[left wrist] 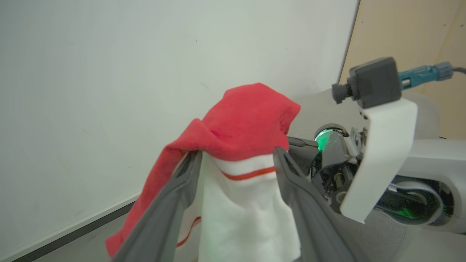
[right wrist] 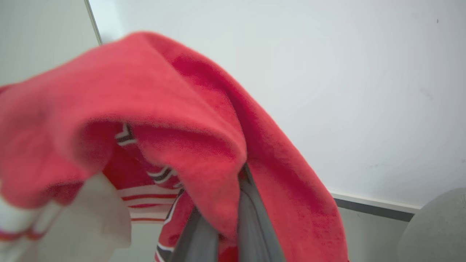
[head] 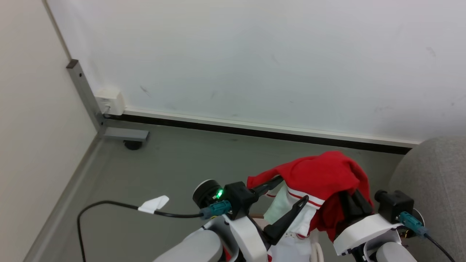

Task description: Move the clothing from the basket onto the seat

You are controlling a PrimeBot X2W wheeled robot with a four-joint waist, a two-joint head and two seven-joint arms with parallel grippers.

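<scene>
The clothing is a red garment with white panels and striped trim, held up above the floor between my two grippers. My right gripper is shut on its red fabric, and the right wrist view shows both fingers pressed together under the fold. My left gripper stands open. Its spread fingers have the white panel hanging between them and red cloth draped over the tips. The grey seat is at the right, next to my right arm. The basket is partly in view between my arms.
A white wall with a dark baseboard runs close ahead. A black cable with a white tag hangs from my left wrist camera, and on the grey floor is a metal frame leg on a caster. A beige panel closes the left side.
</scene>
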